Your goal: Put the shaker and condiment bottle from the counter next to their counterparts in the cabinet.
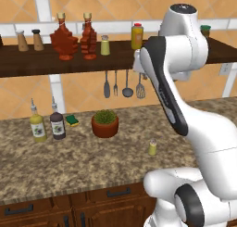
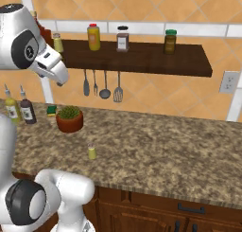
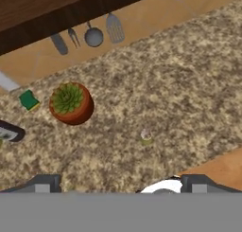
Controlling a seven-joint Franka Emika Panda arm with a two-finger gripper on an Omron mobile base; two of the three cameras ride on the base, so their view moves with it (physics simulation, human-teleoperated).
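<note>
The gripper hangs high above the counter with its jaws spread wide and nothing between them, touching nothing; in the hand view the 2 dark fingertips stand far apart at the bottom edge. The shaker stands upright and alone on the granite near the front edge, at about 4 o'clock from the potted plant in the left base view, well apart from it. On the cabinet above, 2 red leaf-shaped bottles stand side by side: the condiment bottle just beside its twin, the red bottle, with a second small yellow-green shaker at their 3 o'clock. A yellow bottle with a red cap follows further along the board. 2 pourer-topped bottles and a green sponge sit at the plant's 9 o'clock.
</note>
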